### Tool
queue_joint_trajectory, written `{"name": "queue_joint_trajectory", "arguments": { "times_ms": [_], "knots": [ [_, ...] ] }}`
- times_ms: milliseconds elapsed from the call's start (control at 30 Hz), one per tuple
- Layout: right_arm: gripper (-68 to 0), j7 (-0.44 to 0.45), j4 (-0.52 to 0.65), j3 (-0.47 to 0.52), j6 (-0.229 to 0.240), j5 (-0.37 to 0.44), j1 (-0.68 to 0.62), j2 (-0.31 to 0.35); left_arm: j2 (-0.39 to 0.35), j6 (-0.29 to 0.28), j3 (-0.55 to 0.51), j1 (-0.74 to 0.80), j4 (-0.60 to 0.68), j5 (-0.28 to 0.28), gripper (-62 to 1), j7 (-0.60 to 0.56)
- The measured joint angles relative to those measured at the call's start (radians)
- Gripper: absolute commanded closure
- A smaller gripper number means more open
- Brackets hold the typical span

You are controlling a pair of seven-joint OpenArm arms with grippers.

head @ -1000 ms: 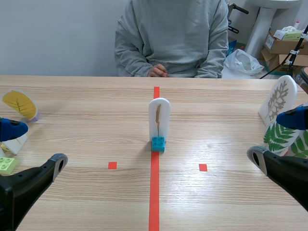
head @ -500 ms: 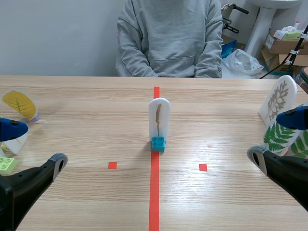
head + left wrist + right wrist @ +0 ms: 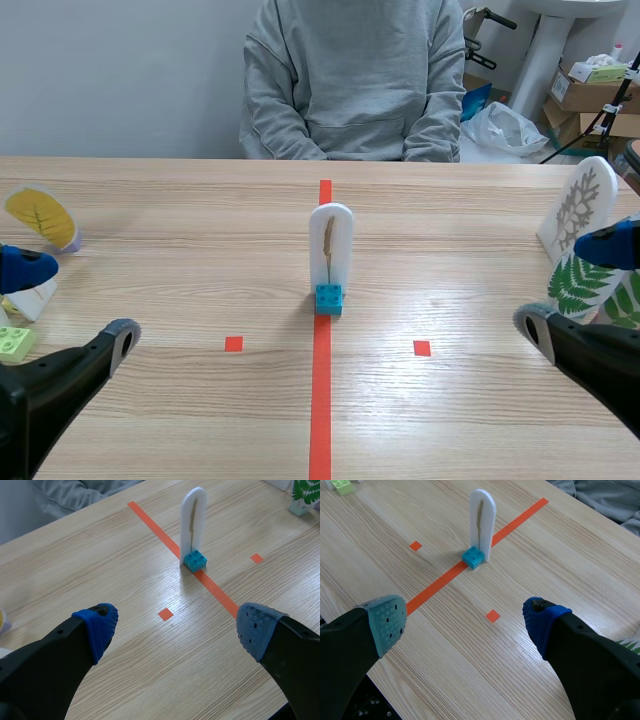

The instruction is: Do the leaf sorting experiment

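Yellow leaf card point(image 3: 40, 215) whole only in scene view; left tool point(image 3: 177, 627), right tool point(image 3: 464, 621) both spread, empty.

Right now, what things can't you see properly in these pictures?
- Hands of the person: scene view, hidden below the table's far edge.
- Fern card: scene view, partly behind the right gripper and cut by the edge.
- Leaf in the middle card: every view, too small to tell its kind.
- Green block: scene view, cut by the edge.

White arched leaf card point(image 3: 330, 245) — upright on blue brick point(image 3: 328, 299), ctr tape line point(image 3: 321, 400).
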Motion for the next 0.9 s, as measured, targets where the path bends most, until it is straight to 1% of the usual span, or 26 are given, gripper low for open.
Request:
{"name": "queue_joint_trajectory", "arguments": {
  "times_ms": [567, 667, 733, 800, 900],
  "knots": [
    [-47.7, 0.000, 0.000, 0.000, 0.000, 0.000, 0.000, 0.000, 0.000, 0.000, 0.000, -0.001, 0.000, 0.000, -51.0, 0.000],
    [-47.6, 0.000, 0.000, 0.000, 0.000, 0.000, 0.000, 0.000, 0.000, -0.016, 0.000, -0.028, -0.008, 0.022, -51.0, 0.000],
    [-47.7, 0.000, 0.000, 0.000, 0.000, 0.000, 0.000, 0.000, 0.000, -0.021, 0.000, -0.073, -0.035, 0.030, -51.0, 0.000],
    [-47.6, 0.000, 0.000, 0.000, 0.000, 0.000, 0.000, 0.000, -0.008, -0.045, 0.000, -0.123, -0.083, 0.030, -51.6, 0.000],
    [-47.7, 0.000, 0.000, 0.000, 0.000, 0.000, 0.000, 0.000, -0.054, -0.052, 0.030, -0.199, -0.185, 0.029, -56.4, 0.000]
  ]
}}
